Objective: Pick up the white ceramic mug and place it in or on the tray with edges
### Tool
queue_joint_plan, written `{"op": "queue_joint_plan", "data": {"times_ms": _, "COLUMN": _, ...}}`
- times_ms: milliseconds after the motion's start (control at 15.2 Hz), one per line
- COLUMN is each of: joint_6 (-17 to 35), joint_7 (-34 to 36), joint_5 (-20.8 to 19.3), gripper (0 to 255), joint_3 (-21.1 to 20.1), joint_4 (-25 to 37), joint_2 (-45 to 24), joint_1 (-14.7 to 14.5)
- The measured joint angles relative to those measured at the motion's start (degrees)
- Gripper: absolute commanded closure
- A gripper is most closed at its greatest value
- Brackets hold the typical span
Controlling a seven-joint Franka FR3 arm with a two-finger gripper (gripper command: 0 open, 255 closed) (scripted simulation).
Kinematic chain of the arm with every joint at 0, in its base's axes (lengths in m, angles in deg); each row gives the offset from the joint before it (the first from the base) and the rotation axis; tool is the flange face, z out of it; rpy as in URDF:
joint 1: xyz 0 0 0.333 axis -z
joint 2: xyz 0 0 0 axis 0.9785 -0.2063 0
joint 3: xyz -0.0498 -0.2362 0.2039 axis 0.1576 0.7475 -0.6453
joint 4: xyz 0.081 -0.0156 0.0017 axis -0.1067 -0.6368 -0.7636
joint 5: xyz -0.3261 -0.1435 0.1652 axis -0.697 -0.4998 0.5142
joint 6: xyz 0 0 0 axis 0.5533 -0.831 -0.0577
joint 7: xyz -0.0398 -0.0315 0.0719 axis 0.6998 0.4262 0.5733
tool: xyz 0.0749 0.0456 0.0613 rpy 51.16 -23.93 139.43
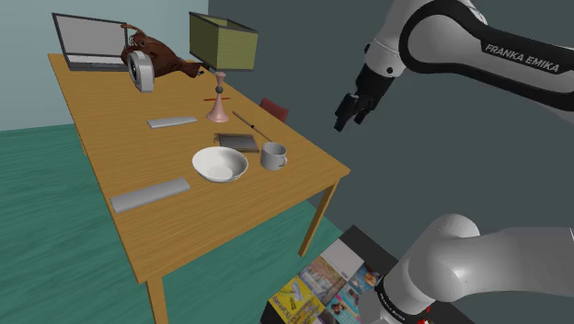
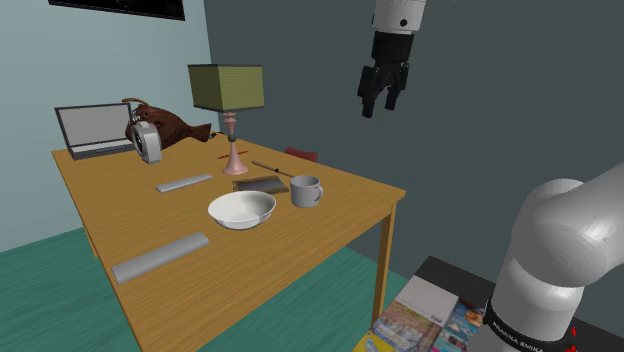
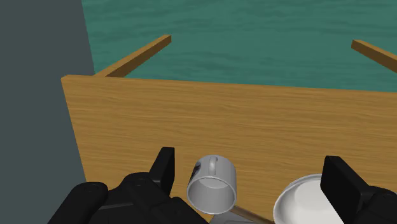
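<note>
Gripper (image 1: 352,112) (image 2: 378,95) (image 3: 252,167): up in the air against the dark grey wall, well above the bowl (image 1: 220,165) (image 2: 241,210) (image 3: 299,200) and on the mug's side of it. Fingers stand wide apart and clasp nothing. In the wrist view the mug and the bowl show far below them.

Mug (image 1: 273,156) (image 2: 305,190) (image 3: 212,186): pale grey-white, upright, mouth up, nothing visible inside. It stands on the wooden table (image 1: 110,147) (image 2: 110,200) (image 3: 254,114) just beside the bowl, not touching it, with its handle turned away from the bowl. Free of the gripper.

Tray (image 1: 237,141) (image 2: 260,184): small, flat and greyish, lying just behind the bowl, between the bowl and the lamp (image 1: 221,55) (image 2: 228,100). Nothing rests on it. It is near the mug but apart from it.

Bowl: white, round, upright, near the table's edge.

Other things on the table:
- A grey flat bar (image 1: 150,194) (image 2: 160,256) lies in front of the bowl, apart from it.
- A second, shorter bar (image 1: 172,121) (image 2: 184,183) lies beyond the bowl.
- An open laptop (image 1: 87,41) (image 2: 95,130) sits at the corner farthest from the bowl.

Floor: teal.
</note>
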Motion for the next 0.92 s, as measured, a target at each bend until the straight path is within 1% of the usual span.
{"op": "queue_joint_plan", "data": {"times_ms": 132, "joint_6": 0.7, "joint_7": 0.0, "joint_5": 0.0, "gripper": 0, "joint_3": 0.0, "joint_4": -0.1, "joint_2": -0.7, "joint_1": 0.0}}
{"op": "queue_joint_plan", "data": {"times_ms": 264, "joint_6": 2.9, "joint_7": -0.4, "joint_5": -0.1, "gripper": 0, "joint_3": 0.3, "joint_4": -0.3, "joint_2": -3.0, "joint_1": -0.1}}
{"op": "queue_joint_plan", "data": {"times_ms": 660, "joint_6": 12.8, "joint_7": -1.6, "joint_5": -0.3, "gripper": 0, "joint_3": 1.0, "joint_4": -0.5, "joint_2": -13.7, "joint_1": -0.3}}
{"op": "queue_joint_plan", "data": {"times_ms": 924, "joint_6": 18.0, "joint_7": -3.0, "joint_5": -0.4, "gripper": 0, "joint_3": 1.8, "joint_4": 1.6, "joint_2": -21.6, "joint_1": -0.2}}
